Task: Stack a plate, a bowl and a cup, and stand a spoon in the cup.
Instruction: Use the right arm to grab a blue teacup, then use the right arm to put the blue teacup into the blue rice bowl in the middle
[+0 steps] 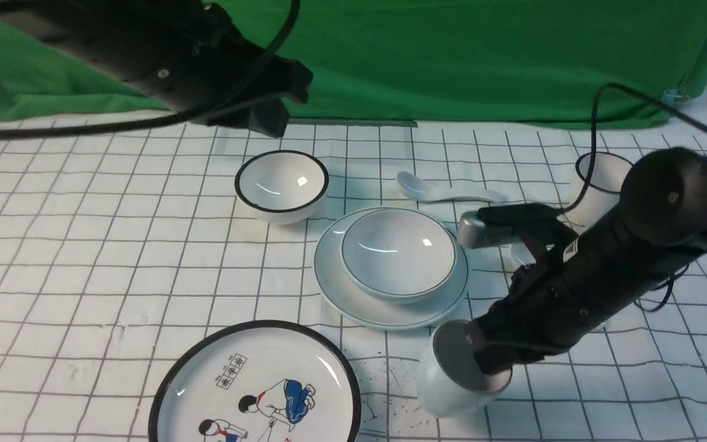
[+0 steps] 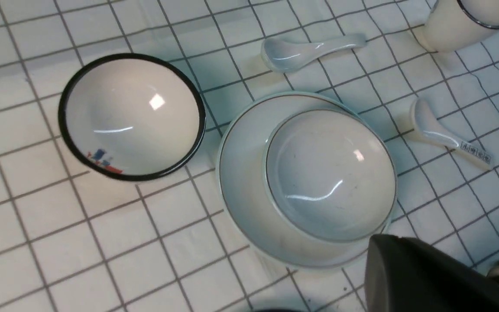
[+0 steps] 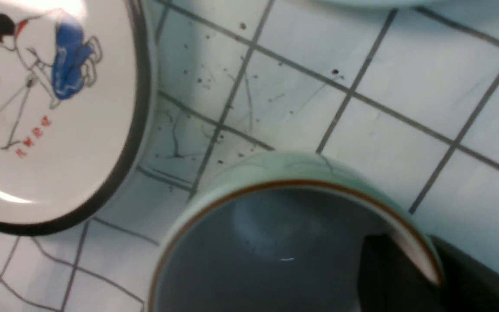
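The pale bowl (image 1: 397, 252) sits in the plain plate (image 1: 341, 288) at the table's middle; both show in the left wrist view, bowl (image 2: 327, 173) and plate (image 2: 241, 182). The pale cup (image 1: 445, 387) is just in front of the plate, tilted. My right gripper (image 1: 488, 362) is shut on its rim, one finger inside and one outside, as the right wrist view shows (image 3: 422, 264) with the cup (image 3: 267, 242). The plain white spoon (image 1: 445, 190) lies behind the plate (image 2: 306, 52). My left gripper (image 1: 267, 116) hangs high at the back left, holding nothing visible.
A black-rimmed bowl (image 1: 281, 184) stands left of the plate. A cartoon plate (image 1: 255, 387) lies at the front, close to the cup (image 3: 50, 108). A black-rimmed cup (image 1: 599, 178) stands back right. A printed spoon (image 2: 444, 134) lies right of the plate, mostly hidden by my right arm.
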`<action>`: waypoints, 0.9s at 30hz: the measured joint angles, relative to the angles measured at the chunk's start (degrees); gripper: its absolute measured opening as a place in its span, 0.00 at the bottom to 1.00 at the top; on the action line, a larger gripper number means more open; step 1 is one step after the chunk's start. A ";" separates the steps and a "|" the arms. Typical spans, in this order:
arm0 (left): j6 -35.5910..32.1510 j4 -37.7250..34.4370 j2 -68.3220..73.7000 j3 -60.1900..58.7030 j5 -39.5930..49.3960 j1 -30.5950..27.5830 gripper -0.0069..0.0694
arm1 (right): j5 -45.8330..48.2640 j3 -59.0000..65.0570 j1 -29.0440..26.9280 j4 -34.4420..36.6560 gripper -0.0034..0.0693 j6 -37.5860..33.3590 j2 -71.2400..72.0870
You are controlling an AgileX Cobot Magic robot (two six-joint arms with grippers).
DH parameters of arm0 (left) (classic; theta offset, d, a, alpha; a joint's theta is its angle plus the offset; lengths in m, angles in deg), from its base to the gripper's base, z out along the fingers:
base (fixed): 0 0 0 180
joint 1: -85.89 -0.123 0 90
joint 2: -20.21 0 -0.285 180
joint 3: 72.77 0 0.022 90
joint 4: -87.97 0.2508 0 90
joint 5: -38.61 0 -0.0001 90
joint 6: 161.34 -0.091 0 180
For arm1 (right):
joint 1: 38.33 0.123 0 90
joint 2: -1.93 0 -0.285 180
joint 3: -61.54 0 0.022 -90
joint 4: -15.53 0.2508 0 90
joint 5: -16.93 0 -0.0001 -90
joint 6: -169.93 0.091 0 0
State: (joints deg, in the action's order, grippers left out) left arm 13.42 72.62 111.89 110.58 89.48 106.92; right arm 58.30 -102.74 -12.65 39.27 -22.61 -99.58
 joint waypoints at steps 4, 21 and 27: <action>2.12 1.53 -7.84 -8.33 -0.10 0.00 0.09 | 2.28 -10.41 -0.34 -1.54 0.17 1.23 1.41; 3.74 1.85 -21.81 -31.94 -11.19 0.00 0.09 | 19.15 -51.15 -0.34 -12.20 0.17 10.43 -29.90; 3.74 3.18 -21.81 -32.05 -12.40 0.00 0.09 | 18.90 -51.88 -0.34 -13.02 0.18 12.15 -33.14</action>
State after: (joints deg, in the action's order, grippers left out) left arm 17.17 75.80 90.07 78.53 77.08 106.92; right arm 77.20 -154.62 -12.98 26.25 -10.46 -132.72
